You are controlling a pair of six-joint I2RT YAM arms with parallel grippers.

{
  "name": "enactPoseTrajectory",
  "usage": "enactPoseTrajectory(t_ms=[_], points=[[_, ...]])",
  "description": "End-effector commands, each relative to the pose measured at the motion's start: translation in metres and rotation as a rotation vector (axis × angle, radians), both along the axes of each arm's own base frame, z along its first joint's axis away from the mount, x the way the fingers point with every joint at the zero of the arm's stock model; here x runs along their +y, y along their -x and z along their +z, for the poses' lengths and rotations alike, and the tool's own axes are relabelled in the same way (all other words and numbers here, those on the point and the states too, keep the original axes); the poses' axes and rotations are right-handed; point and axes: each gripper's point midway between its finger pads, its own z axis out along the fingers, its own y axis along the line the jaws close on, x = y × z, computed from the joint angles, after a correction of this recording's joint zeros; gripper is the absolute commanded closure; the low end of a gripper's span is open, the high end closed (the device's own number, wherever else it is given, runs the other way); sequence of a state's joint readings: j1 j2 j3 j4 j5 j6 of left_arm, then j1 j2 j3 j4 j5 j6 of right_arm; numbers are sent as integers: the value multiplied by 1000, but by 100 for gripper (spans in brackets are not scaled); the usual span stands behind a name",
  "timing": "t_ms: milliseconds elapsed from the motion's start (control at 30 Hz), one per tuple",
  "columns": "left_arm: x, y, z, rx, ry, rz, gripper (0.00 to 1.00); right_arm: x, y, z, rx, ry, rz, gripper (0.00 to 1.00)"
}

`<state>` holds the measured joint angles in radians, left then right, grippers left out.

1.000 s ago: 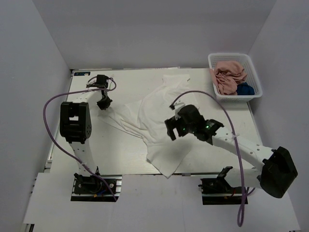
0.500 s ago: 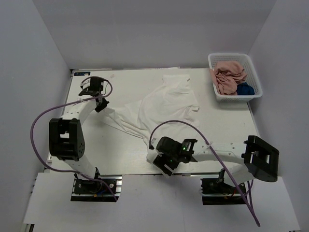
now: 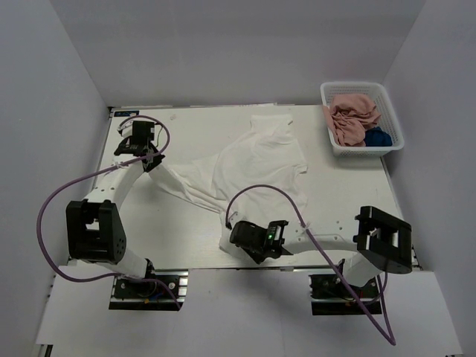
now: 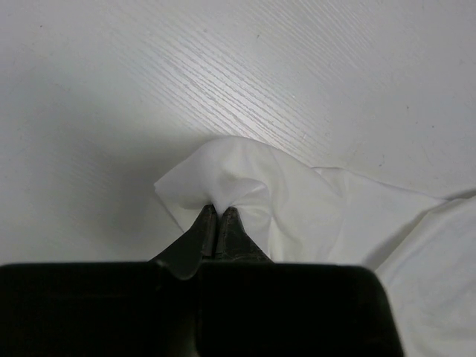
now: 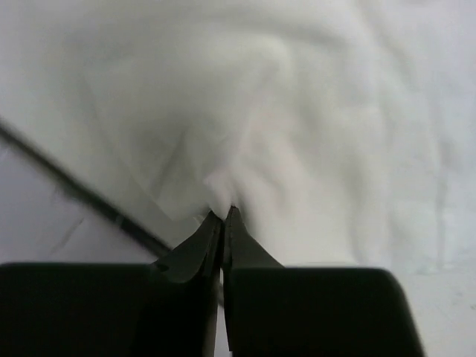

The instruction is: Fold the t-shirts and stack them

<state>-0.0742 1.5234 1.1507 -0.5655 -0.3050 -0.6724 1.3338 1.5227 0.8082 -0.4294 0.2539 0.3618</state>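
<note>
Top view, white t-shirt [image 3: 256, 160]: lies rumpled and unfolded across the middle of the table [image 3: 186, 227], one end drawn out to the far left, another corner at the near edge.
Top view, left gripper [image 3: 157, 164]: at the shirt's far-left end.
Top view, right gripper [image 3: 234, 239]: at the shirt's near corner, by the table's front edge.
Top view, basket [image 3: 361, 86]: in the far right corner, holding the pink t-shirt [image 3: 351, 115] and the navy t-shirt [image 3: 378, 137], both bunched.
Left wrist view, fingers: pressed together on a small raised peak of white cloth; bare table beyond it.
Right wrist view, fingers: closed to a sliver on a pucker of white cloth.
Progress: early, I judge. Nothing is folded and no stack exists. The first shirt is gripped at two ends, seemingly for flattening. Its folds and the two basket shirts all remain.
</note>
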Motion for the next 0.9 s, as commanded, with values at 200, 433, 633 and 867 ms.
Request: enactPoseTrajectory(t_ms=[200, 433, 633, 867], points=[[-1, -6, 59, -148, -12, -29, 100, -35, -119, 140, -606, -160, -576, 100], [-4, -11, 178, -406, -9, -47, 100, -84, -168, 341, -1059, -457, -735, 100], [6, 38, 297, -674, -47, -44, 100, -146, -140, 496, -1193, -815, -742, 100], [11, 144, 413, -983, -60, -83, 100, -164, -102, 592, -1204, -905, -414, 100]])
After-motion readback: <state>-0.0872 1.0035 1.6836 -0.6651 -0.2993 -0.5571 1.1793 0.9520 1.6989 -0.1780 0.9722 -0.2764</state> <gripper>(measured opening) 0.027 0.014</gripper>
